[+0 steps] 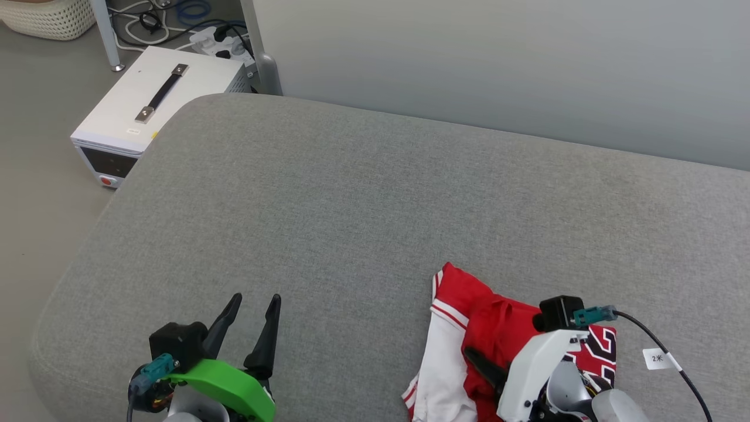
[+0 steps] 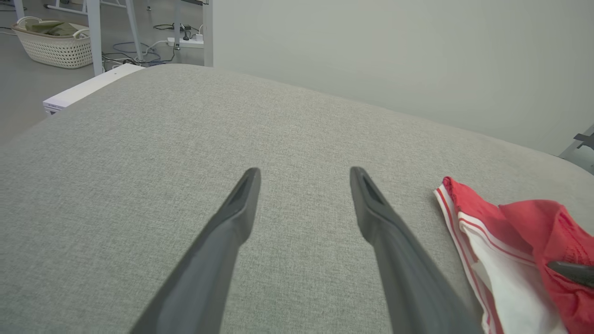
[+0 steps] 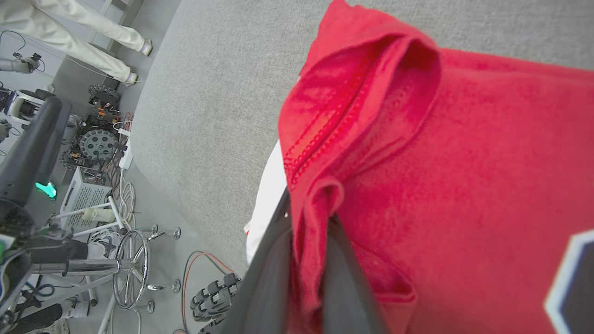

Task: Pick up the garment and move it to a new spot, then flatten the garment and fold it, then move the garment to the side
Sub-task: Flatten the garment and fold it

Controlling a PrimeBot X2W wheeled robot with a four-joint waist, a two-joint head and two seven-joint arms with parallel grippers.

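Lying partly folded: red, white-sleeved garment (image 1: 498, 328)

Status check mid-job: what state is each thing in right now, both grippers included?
garment: partly folded, on the grey cushion.
right gripper: shut on a red fold of the garment.
left gripper: open, empty, over bare cushion.
basket: on the floor, greenish cloth inside.
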